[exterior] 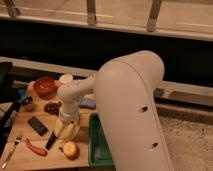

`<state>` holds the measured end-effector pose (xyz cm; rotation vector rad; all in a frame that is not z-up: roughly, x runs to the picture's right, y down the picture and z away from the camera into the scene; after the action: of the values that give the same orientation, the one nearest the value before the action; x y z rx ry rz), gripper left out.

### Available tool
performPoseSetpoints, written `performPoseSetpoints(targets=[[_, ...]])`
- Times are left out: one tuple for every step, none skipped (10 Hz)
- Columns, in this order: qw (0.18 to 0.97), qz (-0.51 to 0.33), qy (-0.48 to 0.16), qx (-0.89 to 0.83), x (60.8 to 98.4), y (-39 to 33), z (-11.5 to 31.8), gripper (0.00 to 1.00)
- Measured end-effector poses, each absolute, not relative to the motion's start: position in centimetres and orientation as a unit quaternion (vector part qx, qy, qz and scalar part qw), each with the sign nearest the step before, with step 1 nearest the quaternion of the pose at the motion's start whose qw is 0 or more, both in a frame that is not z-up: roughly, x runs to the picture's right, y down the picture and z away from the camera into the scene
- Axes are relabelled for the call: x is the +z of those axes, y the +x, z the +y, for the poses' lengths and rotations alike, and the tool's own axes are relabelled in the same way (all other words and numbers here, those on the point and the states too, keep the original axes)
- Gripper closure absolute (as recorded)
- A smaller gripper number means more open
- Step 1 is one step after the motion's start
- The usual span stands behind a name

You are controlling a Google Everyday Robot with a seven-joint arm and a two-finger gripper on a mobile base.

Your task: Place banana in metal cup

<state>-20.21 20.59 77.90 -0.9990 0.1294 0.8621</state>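
The pale-yellow banana [69, 133] lies on the wooden table [30, 160], between the black-handled knife [50, 142] and the green tray. My gripper [67, 125] hangs from the white arm directly over the banana and hides part of it; I cannot tell whether it touches the banana. The small dark metal cup [29, 104] stands at the table's left side, well left of the gripper and just below the red bowl [44, 86].
A white cup [65, 79] stands behind the arm. Dark grapes [51, 107], a black flat block [37, 125], a red pepper [36, 148], a round yellow-orange fruit [71, 149], a fork [10, 152], a blue object [88, 103] and the green tray [95, 147] surround the gripper.
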Motion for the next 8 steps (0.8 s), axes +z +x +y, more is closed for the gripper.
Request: performPoseSetpoints(targets=[[0.788, 0.063, -0.466, 0.398, 77.9, -20.4, 20.8, 0.2], [0.786, 0.068, -0.466, 0.401, 77.9, -20.3, 21.0, 0.2], [0.784, 0.074, -0.464, 0.406, 77.9, -19.9, 21.0, 0.2], [0.782, 0.082, -0.46, 0.412, 77.8, -19.2, 21.1, 0.2], [0.781, 0.086, -0.456, 0.418, 77.8, -18.6, 21.1, 0.2], [0.779, 0.09, -0.453, 0.424, 77.8, -17.9, 21.1, 0.2], [0.777, 0.093, -0.452, 0.429, 78.0, -17.6, 21.0, 0.2], [0.774, 0.097, -0.457, 0.427, 78.5, -17.9, 21.5, 0.2]])
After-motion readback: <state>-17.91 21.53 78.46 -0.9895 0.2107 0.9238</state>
